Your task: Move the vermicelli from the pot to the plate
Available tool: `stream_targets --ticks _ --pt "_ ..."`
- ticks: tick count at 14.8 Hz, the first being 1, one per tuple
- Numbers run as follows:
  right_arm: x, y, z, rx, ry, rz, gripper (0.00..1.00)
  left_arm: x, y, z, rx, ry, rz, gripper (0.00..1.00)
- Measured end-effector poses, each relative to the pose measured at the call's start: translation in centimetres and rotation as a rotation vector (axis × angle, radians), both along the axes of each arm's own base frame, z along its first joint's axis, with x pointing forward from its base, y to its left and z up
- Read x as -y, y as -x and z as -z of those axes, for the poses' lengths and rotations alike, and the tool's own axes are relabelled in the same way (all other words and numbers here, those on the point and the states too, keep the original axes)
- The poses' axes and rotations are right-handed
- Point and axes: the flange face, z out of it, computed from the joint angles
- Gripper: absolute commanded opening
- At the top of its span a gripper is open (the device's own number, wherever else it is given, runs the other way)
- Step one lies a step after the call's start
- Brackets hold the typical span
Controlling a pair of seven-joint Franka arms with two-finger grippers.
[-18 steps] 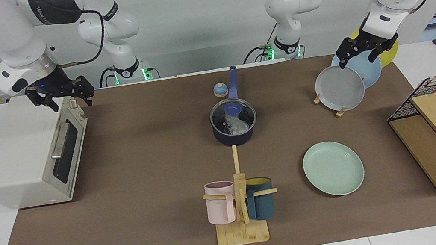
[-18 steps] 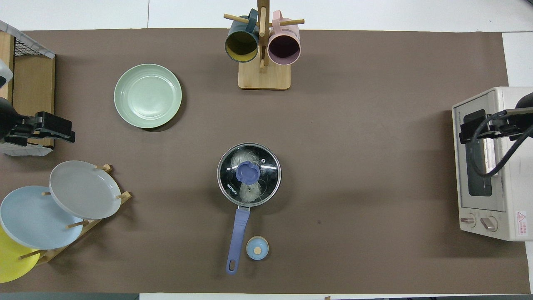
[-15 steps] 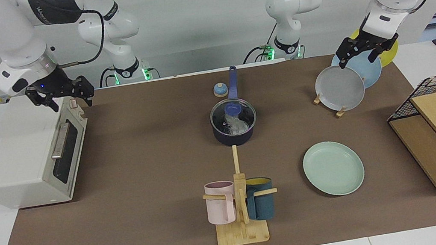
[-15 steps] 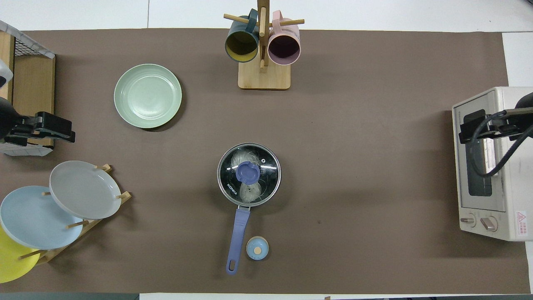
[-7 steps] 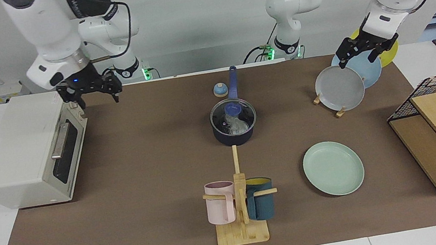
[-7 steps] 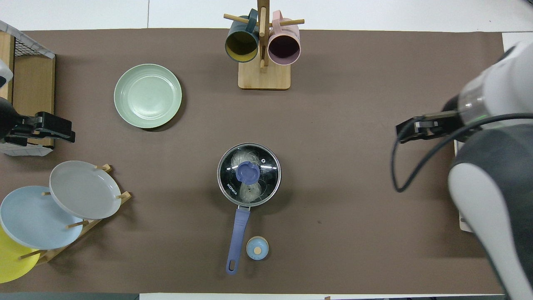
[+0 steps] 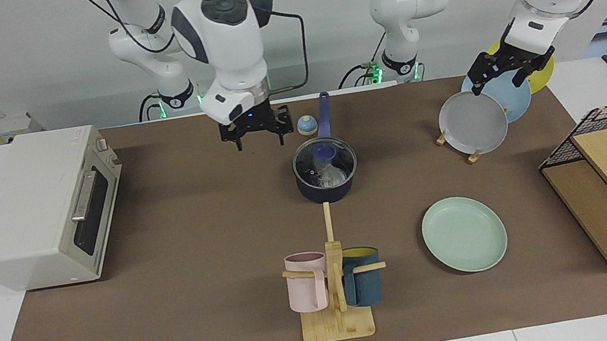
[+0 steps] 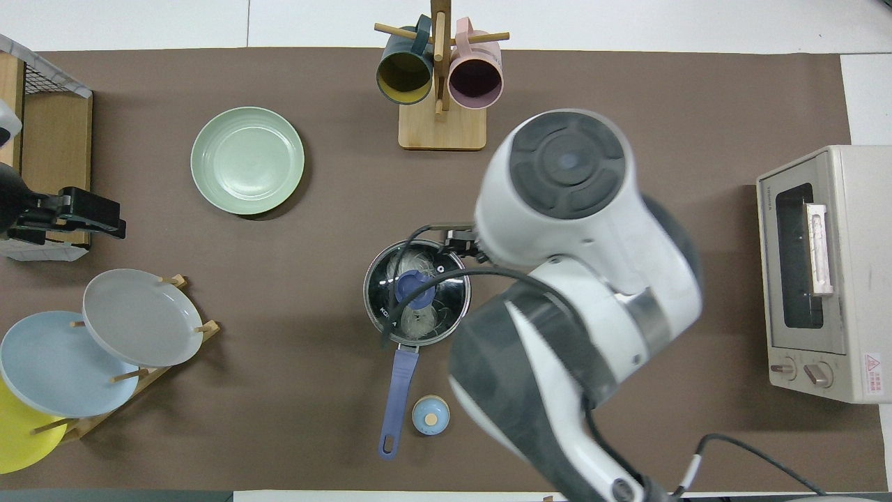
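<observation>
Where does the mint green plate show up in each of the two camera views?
Facing view: the plate lies low and right of centre, beside the mug stand.
Overhead view: the plate lies upper left, beside the same stand.
Shared landmark: the pot mid-table.

A small dark navy pot (image 7: pixel 327 187) stands upright near the middle of the counter (image 7: pixel 199 240), its long blue handle (image 7: pixel 324 114) pointing toward the robots. A glass lid (image 8: pixel 390 307) with a blue knob (image 7: pixel 324 151) sits closed on it. Through the glass shows the vermicelli (image 8: pixel 417 322), a whitish tangle of thin glassy strands lying on the black inside. The plate (image 7: pixel 464 234), round, pale mint green with a shallow raised rim, lies flat and bare on the counter, farther from the robots than the pot and toward the left arm's end.
</observation>
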Motion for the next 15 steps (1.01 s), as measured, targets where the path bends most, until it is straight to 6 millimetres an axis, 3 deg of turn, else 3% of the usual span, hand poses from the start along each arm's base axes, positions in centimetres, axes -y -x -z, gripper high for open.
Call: stream_targets --ticks 2,8,13,15 --pt "-3.9 1.5 1.9 0.023 -0.025 0.040 1.00 0.0 0.0 0.0 0.000 0.000 0.000 1.00" --pt "-8.2 3.3 7.2 0.024 -0.046 0.004 1.00 0.0 0.0 0.0 0.000 0.000 0.000 1.00" --pt "-9.8 3.7 10.8 0.039 0.009 -0.048 0.98 0.0 0.0 0.0 0.000 0.000 0.000 1.00" --pt "-9.9 3.4 11.7 0.037 0.010 -0.050 0.84 0.0 0.0 0.0 0.000 0.000 0.000 1.00"
